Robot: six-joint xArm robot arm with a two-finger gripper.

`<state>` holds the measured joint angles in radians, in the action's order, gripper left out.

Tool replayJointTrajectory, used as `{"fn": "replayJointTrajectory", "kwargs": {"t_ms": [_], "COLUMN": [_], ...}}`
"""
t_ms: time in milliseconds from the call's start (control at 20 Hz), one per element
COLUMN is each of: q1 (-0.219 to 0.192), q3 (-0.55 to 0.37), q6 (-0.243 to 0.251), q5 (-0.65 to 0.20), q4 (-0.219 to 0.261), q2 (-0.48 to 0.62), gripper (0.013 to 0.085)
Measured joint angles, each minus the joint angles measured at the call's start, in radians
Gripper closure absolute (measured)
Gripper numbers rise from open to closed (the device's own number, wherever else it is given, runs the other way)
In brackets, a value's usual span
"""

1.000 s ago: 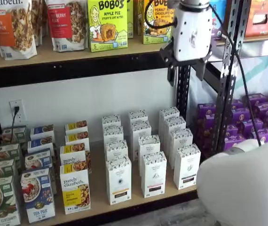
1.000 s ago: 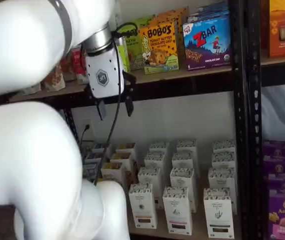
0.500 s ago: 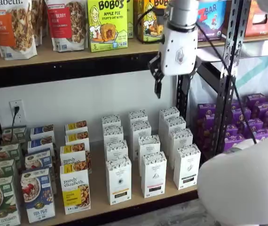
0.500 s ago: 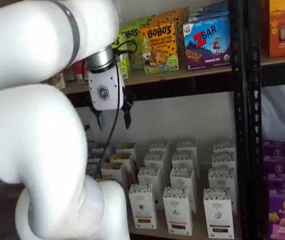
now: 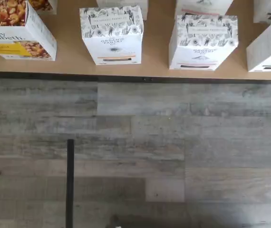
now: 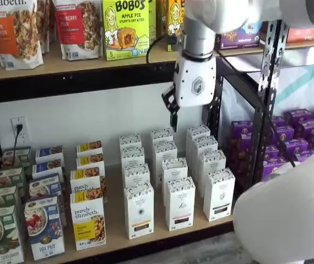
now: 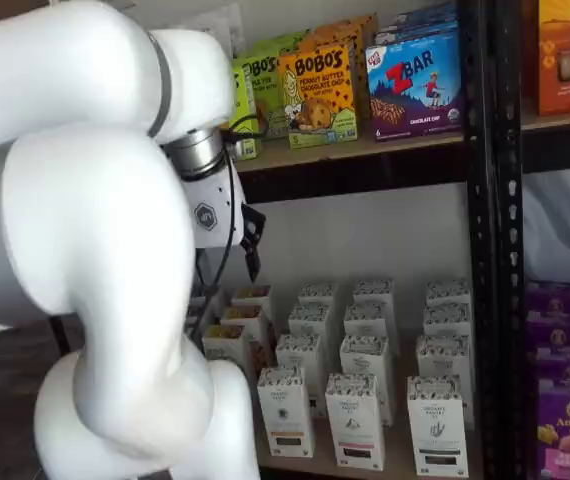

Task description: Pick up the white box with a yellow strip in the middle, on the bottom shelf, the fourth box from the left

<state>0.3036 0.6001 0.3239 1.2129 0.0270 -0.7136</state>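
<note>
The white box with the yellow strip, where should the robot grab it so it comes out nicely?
Probably by the two side walls near the top of the white box, coming from the front and above. It stands upright at the front edge of the bottom shelf, tall and narrow, with gaps beside it where the fingers can slip in. The gripper hangs well above it.

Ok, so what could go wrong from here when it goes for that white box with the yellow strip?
Wrong pick: the white box stands beside a near-identical carton with a dark label, and the claw hangs well above both. Knock-over: the purely elizabeth box stands close on its other side and another white carton is right behind it, so a slightly off approach might topple a neighbour on the bottom shelf.
</note>
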Motion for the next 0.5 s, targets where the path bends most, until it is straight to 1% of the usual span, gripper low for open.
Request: {"fn": "replayJointTrajectory", "kwargs": {"t_ms": [150,250,300,400,500], "q1": [0.034,0.052,0.061,0.074,0.079], "q3": [-0.018,-0.032,-0.041,-0.043,-0.044], "q6": [0.047,0.071,0.081,0.093,0.092], "q5": [-0.048,-0.087,-0.114,-0.137,-0.159], "q4": [0.030,0.040,0.042,0.035,0.019], "q2": [0.028,0.043,0.052,0.081,0.115], "gripper": [0.0130,0.0130,0.0130,0.0130,0.0130]}}
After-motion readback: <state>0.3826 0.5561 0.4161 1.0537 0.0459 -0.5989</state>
